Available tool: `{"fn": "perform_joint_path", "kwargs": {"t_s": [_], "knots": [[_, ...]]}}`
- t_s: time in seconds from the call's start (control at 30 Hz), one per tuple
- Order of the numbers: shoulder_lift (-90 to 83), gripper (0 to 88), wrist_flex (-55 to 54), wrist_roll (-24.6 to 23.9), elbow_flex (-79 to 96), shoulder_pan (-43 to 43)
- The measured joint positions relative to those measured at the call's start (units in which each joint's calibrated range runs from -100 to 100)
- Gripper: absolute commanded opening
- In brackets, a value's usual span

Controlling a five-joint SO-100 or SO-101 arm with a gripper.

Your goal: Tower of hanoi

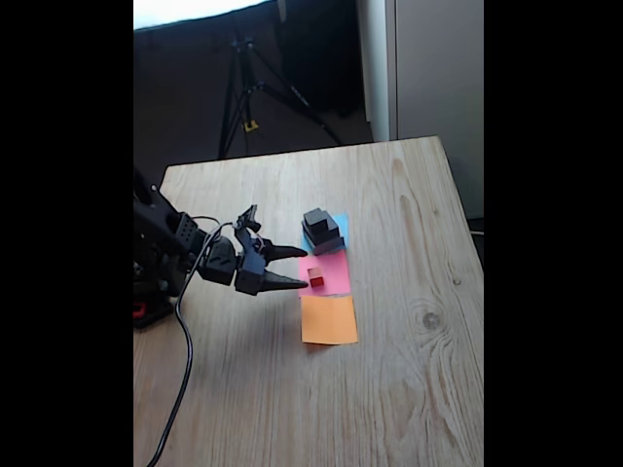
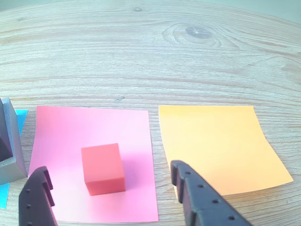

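Note:
A stack of blocks (image 1: 322, 231) stands on the blue paper square (image 1: 340, 226): a grey slab at the bottom with black blocks on top. In the wrist view its grey edge (image 2: 11, 155) shows at the far left. The tiny red cube (image 1: 315, 276) (image 2: 103, 168) sits alone on the pink paper square (image 1: 332, 272) (image 2: 92, 160). My gripper (image 1: 307, 268) (image 2: 110, 176) is open just left of the red cube in the fixed view, its black fingers (image 2: 200, 197) spread on either side of the cube without touching it.
An orange paper square (image 1: 329, 319) (image 2: 221, 146) lies bare next to the pink one. The wooden table (image 1: 409, 389) stretches around them. A black cable (image 1: 180, 370) trails from the arm base. A tripod (image 1: 243, 88) stands behind the table.

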Motion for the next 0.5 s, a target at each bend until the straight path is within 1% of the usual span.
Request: {"fn": "perform_joint_path", "kwargs": {"t_s": [0.23, 0.5], "knots": [[10.26, 31.1, -8.97, 0.0, -0.61, -1.14], [19.41, 31.5, -14.49, 0.0, -4.78, -1.55]]}}
